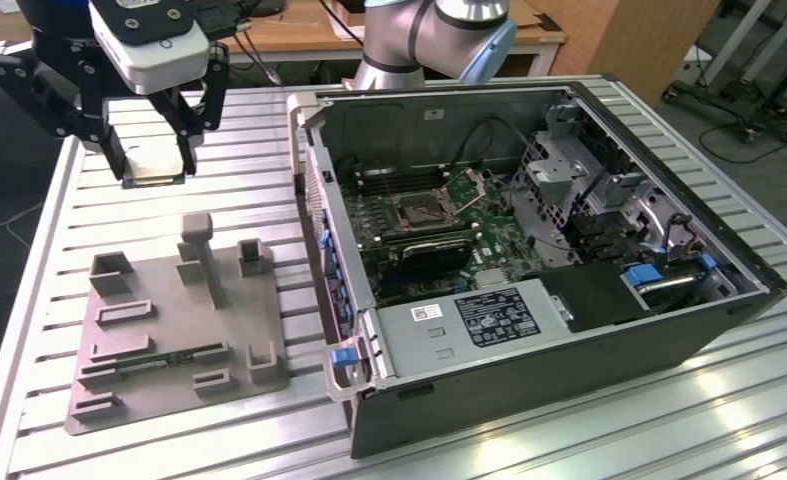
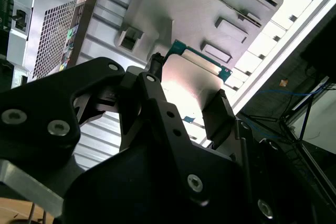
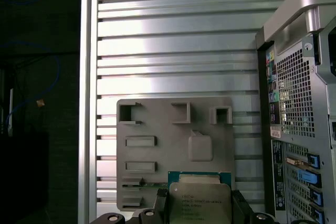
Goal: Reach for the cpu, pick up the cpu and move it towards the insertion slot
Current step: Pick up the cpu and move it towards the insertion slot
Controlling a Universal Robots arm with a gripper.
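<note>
Pincer (image 1: 153, 168) at the exterior view's left, raised clear of the slatted metal worktop (image 1: 253, 130). Jaws part-closed, clamped on the cpu (image 1: 150, 160). In the second wrist view the black fingers (image 2: 218, 111) press on opposite edges of the chip, which sits flat between the tips. First wrist view: pale silver top with a green rim visible at the pincer's tips.

Grey plastic tray (image 1: 166, 330) lies on the worktop below the pincer, apart from the chip. A narrow green circuit strip (image 1: 166, 358) rests in one of the tray's recesses, at the end far from the pincer.

To the exterior view's right of the pincer stands the open computer case (image 1: 567, 360), side panel off. Insertion slot (image 1: 417, 208) is on the green board inside it, well apart from the pincer and lower than it; silver frame, dark centre, hinged metal plate tilted up
</note>
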